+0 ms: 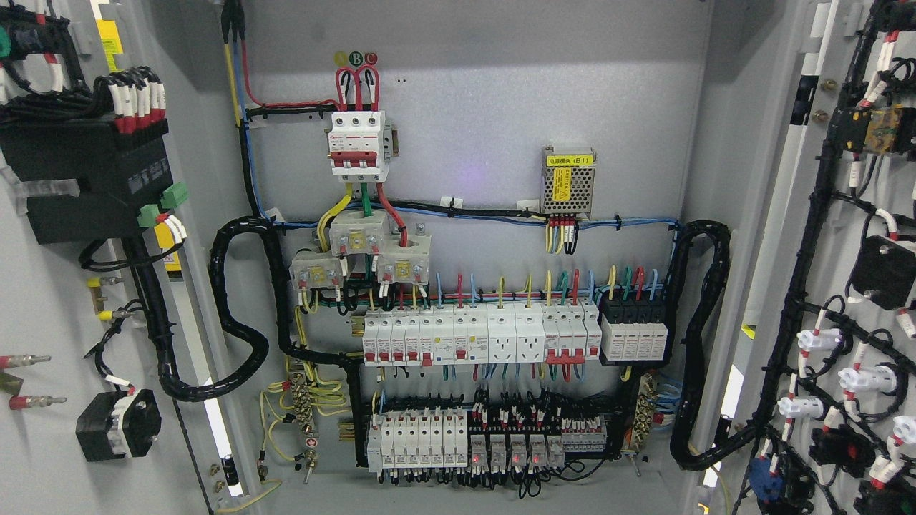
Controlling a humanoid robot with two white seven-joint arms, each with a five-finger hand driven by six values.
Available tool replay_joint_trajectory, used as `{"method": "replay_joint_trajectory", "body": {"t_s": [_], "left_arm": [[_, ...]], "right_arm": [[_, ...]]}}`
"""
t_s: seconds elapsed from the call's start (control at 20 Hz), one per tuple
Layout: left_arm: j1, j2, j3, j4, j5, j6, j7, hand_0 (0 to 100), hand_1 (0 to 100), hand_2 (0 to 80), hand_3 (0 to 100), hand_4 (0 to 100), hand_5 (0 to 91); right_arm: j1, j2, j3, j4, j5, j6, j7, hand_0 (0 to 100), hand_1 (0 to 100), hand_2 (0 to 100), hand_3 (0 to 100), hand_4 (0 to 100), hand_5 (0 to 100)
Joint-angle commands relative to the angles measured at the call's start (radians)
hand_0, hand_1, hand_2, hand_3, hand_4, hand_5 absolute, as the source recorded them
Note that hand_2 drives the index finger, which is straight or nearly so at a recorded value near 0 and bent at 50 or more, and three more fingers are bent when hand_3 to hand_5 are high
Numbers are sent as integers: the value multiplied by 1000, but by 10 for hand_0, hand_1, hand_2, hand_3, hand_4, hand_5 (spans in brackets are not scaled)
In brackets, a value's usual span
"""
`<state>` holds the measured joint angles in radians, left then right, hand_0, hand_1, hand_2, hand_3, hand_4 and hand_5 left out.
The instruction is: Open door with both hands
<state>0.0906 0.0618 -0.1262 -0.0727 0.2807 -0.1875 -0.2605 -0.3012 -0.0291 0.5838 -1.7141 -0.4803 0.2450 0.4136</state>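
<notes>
Both doors stand swung wide: the left door (pixel 50 300) at the picture's left, the right door (pixel 851 286) at its right, inner wiring facing us. Between them the cabinet backplate (pixel 486 129) and breaker rows (pixel 486 336) lie fully exposed. No robot hand shows, so grip state can't be told. Opening looks finished; nothing seems left but keeping the arms clear.

- Head view only, facing straight into open cabinet (pixel 472 107), close up.
- Left door (pixel 43 286) and right door (pixel 844 286) cropped at the edges.
</notes>
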Motion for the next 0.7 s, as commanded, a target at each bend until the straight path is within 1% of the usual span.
{"method": "replay_joint_trajectory", "body": {"t_s": [0.0, 0.05, 0.15, 0.25, 0.35, 0.45, 0.55, 0.6, 0.65], "left_arm": [[30, 10, 0, -218, 0, -96, 13, 269, 56, 0, 45, 0, 0], [47, 13, -1, -281, -3, -122, 23, 270, 80, 0, 58, 0, 0], [93, 27, -3, -446, -6, -133, 46, 271, 101, 0, 72, 0, 0], [164, 52, -1, -663, -5, -125, 49, 271, 110, 0, 96, 0, 0], [234, 70, -1, -856, -3, -124, 46, 270, 113, 0, 135, 0, 0], [309, 85, -1, -1058, -5, -124, 44, 268, 114, 0, 153, 0, 0], [392, 101, 8, -1256, -2, -124, 34, 266, 111, 0, 163, 0, 0], [431, 107, 14, -1341, 0, -124, 18, 265, 104, 0, 158, 2, 0], [469, 108, 17, -1433, -2, -124, -12, 259, 101, 0, 153, 17, 0]], "right_arm": [[221, -162, -289, -209, 8, -47, -25, 215, 64, 0, 0, 0, 0], [273, -179, -310, -231, 9, -76, -25, 215, 64, 0, 0, 0, 0], [379, -210, -364, -248, 9, -148, -25, 215, 64, 0, 0, 0, 0], [476, -244, -401, -272, 9, -228, -25, 215, 64, 0, 0, 0, 0], [574, -271, -453, -280, 9, -326, -27, 215, 64, 0, 0, 0, 0], [644, -273, -495, -286, 9, -400, -27, 215, 64, 0, 0, 0, 0], [710, -275, -539, -315, 8, -452, -27, 215, 64, 0, 0, 0, 0], [743, -275, -559, -332, 6, -481, -27, 215, 64, 0, 0, 0, 0], [763, -275, -580, -346, 8, -513, -27, 215, 64, 0, 0, 0, 0]]}}
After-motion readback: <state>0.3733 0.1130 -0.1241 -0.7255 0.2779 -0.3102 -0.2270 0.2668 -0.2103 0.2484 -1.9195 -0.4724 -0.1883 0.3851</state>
